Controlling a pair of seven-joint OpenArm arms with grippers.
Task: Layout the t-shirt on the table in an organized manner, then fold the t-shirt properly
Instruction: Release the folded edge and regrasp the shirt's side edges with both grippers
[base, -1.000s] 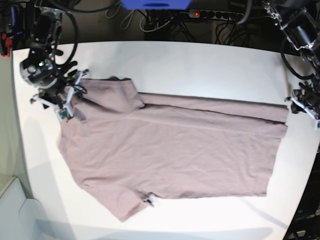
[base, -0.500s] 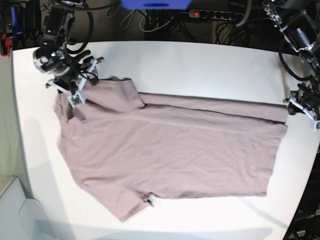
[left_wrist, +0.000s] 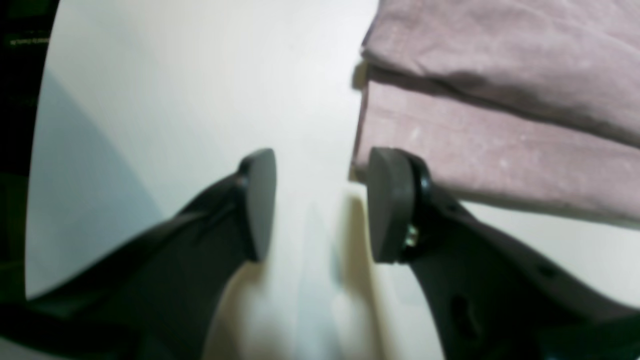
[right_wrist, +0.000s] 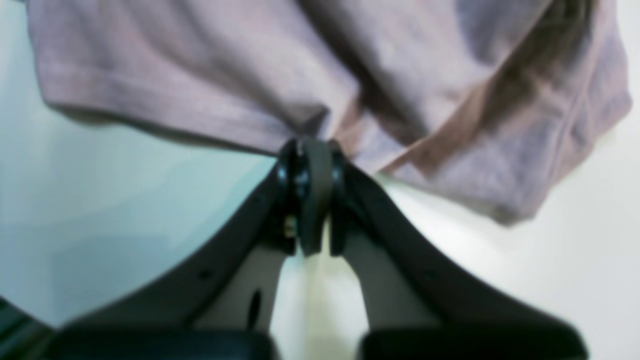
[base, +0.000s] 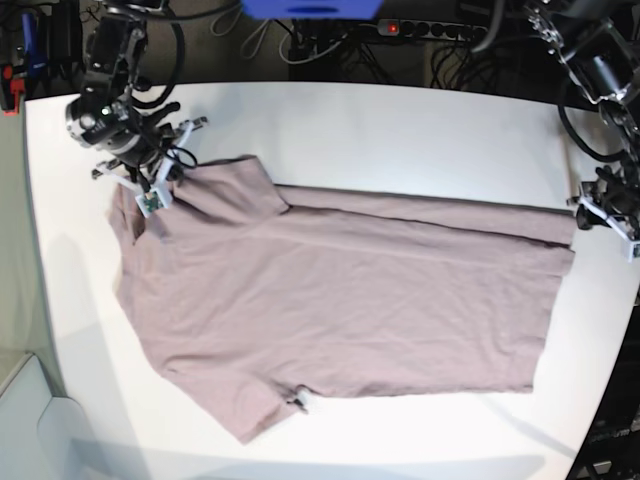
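Note:
The mauve-pink t-shirt (base: 340, 290) lies spread flat on the white table (base: 400, 120), neck end to the left and hem to the right. My right gripper (base: 168, 172) is at the shirt's far-left sleeve. In the right wrist view its fingertips (right_wrist: 312, 152) are shut, pinching a folded edge of the t-shirt (right_wrist: 200, 75). My left gripper (base: 603, 208) hovers at the far-right hem corner. In the left wrist view it (left_wrist: 322, 205) stands open over bare table (left_wrist: 200, 100), its right finger (left_wrist: 390, 200) just beside the t-shirt's (left_wrist: 500, 125) corner, nothing between the jaws.
A power strip (base: 420, 28) with a red light, cables and a blue object (base: 310, 8) sit beyond the table's far edge. A pale grey box (base: 25, 420) stands off the table at the lower left. The table's right edge runs close to my left gripper.
My right gripper moved down toward the far edge of the sleeve and closed on the cloth. The left arm has stayed in place.

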